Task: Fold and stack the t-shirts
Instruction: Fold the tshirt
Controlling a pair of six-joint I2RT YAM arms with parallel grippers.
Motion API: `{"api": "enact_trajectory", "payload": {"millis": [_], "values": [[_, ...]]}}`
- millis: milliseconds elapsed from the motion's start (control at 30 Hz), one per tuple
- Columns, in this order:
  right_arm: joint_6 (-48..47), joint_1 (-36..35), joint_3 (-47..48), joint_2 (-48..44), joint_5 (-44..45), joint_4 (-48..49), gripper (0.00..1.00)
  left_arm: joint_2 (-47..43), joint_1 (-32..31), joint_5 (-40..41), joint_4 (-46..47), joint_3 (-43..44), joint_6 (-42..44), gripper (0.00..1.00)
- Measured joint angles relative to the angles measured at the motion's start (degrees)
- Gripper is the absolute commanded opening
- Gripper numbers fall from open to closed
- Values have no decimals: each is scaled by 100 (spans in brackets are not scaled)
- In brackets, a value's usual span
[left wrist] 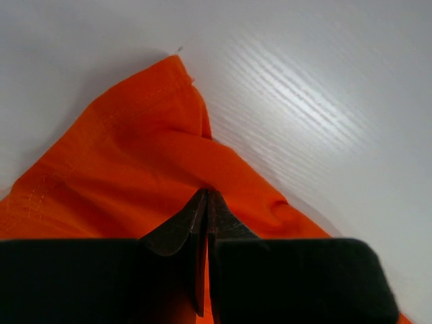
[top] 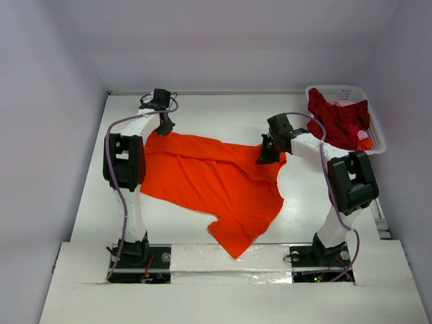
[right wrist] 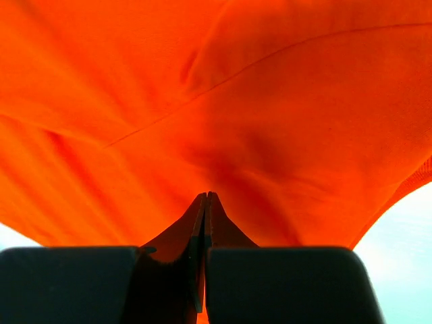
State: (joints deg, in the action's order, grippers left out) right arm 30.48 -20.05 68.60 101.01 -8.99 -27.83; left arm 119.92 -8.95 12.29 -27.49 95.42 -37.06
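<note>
A bright orange t-shirt (top: 216, 182) lies rumpled and spread across the middle of the white table. My left gripper (top: 164, 128) is at its far left corner, shut on the cloth. In the left wrist view the closed gripper (left wrist: 206, 196) pinches a fold of the orange t-shirt (left wrist: 135, 155) near a hemmed corner. My right gripper (top: 265, 157) is at the shirt's far right edge, also shut on it. In the right wrist view the orange t-shirt (right wrist: 270, 101) fills the frame beyond the closed gripper (right wrist: 206, 197). Dark red t-shirts (top: 334, 120) lie bunched in the basket.
A white lattice basket (top: 337, 88) stands at the far right corner of the table, beside the right arm. White walls close in the table at the back and on both sides. Both arm bases sit at the near edge.
</note>
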Motion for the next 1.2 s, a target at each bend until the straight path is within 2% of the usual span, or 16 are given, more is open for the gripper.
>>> {"api": "enact_trajectory", "payload": {"millis": [333, 767, 1200], "values": [[208, -20, -393, 87, 0, 164, 0, 17, -70, 138, -33, -280, 61, 0], [374, -66, -802, -76, -50, 304, 0, 424, -70, 214, -50, -44, 48, 0], [474, -109, -796, -52, -61, 291, 0, 426, 234, -9, 2, -46, -28, 0]]}}
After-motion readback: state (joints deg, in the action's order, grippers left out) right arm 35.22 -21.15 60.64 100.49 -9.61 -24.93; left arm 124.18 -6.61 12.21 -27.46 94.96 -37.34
